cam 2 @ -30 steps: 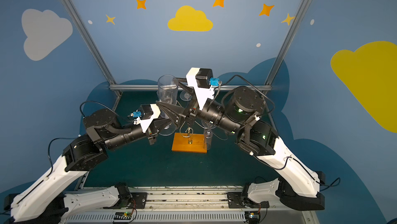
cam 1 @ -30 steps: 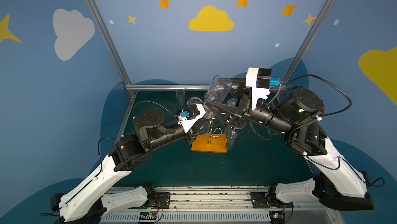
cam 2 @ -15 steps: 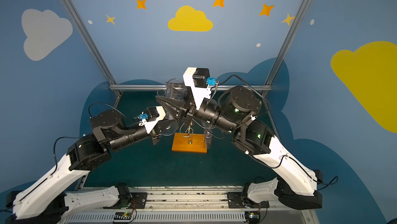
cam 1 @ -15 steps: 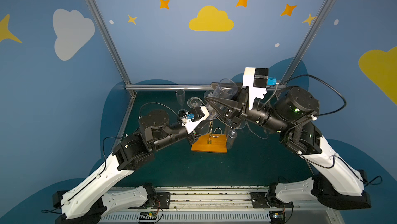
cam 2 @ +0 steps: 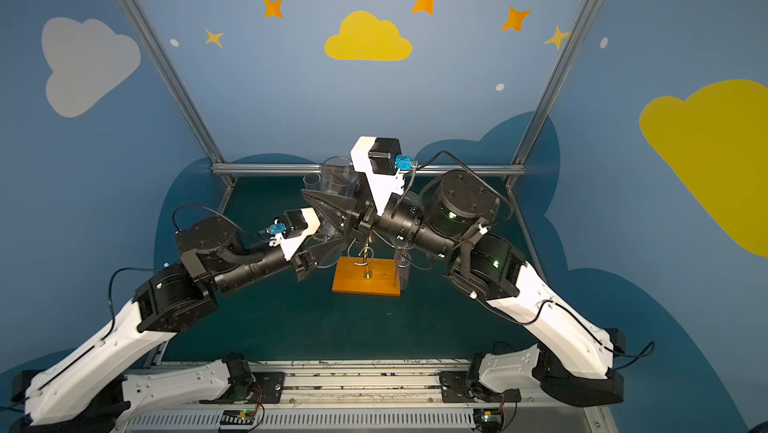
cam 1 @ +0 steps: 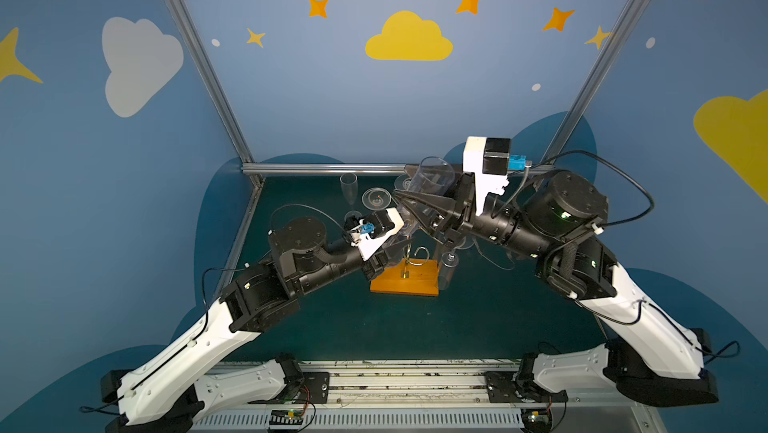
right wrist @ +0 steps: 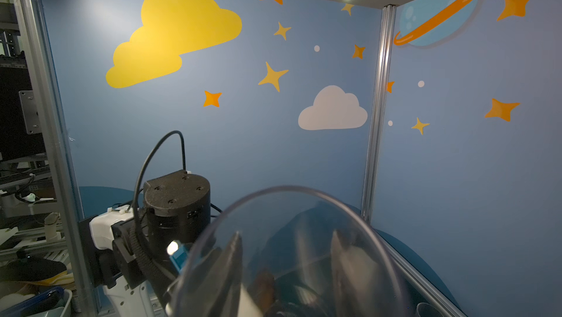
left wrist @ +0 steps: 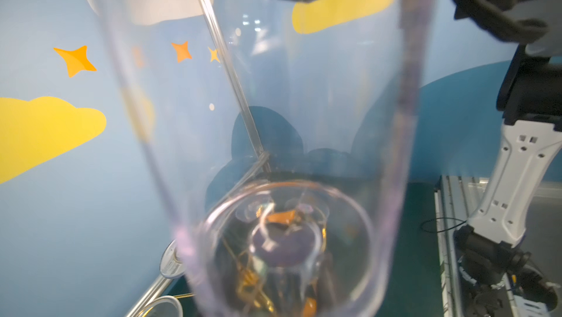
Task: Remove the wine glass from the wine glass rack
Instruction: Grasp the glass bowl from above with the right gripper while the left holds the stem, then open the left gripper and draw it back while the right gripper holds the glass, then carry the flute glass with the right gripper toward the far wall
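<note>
The wine glass [cam 1: 430, 179], clear with a wide bowl, is lifted and tilted above the wine glass rack [cam 1: 405, 281], a gold wire stand on an orange-brown wooden base [cam 2: 365, 279]. My right gripper [cam 1: 401, 180] is shut on the bowl near its rim. In the right wrist view its fingers [right wrist: 235, 254] show through the glass on either side. My left gripper [cam 1: 392, 250] sits lower, at the stem end of the glass just above the rack's wires. The bowl [left wrist: 273, 117] fills the left wrist view and hides those jaws.
A tall flute [cam 1: 348, 188] stands at the back left, with another clear glass [cam 1: 376, 198] beside it. One more glass [cam 1: 446, 269] hangs at the rack's right side. The metal frame rail [cam 1: 324, 168] runs along the back, and both arms crowd over the rack.
My right gripper's fingers have closed in on the bowl. The left arm has shifted right toward the rack. The glass has moved a little right and down.
</note>
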{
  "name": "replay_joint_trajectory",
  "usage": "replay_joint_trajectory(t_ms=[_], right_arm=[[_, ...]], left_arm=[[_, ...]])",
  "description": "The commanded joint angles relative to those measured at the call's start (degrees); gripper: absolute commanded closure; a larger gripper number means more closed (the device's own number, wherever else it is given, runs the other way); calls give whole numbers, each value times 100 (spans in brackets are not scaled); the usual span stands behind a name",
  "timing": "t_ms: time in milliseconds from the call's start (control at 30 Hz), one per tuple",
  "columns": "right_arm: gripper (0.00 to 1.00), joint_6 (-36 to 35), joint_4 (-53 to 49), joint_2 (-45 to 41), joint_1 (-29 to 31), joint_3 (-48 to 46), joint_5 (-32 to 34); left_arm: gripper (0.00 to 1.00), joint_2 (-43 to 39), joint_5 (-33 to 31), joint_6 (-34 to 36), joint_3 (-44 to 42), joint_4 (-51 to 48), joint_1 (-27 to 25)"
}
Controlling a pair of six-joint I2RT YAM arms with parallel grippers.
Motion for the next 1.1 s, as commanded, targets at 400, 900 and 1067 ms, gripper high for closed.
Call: replay_joint_trajectory(t_ms=[400,900,1067], right_arm=[[77,-967,313,-737,-282,-475,399],[78,-2993,274,-821,-2342,-713,811],[77,-2368,997,-677,-3658,-1149,133]], left_arm=[[24,-1788,-410,-822,-1120,561,-28],[24,-3180,-1158,-1800,-1966,284,-28],[24,-3192,-1252,-1814,-1994,235,-27]])
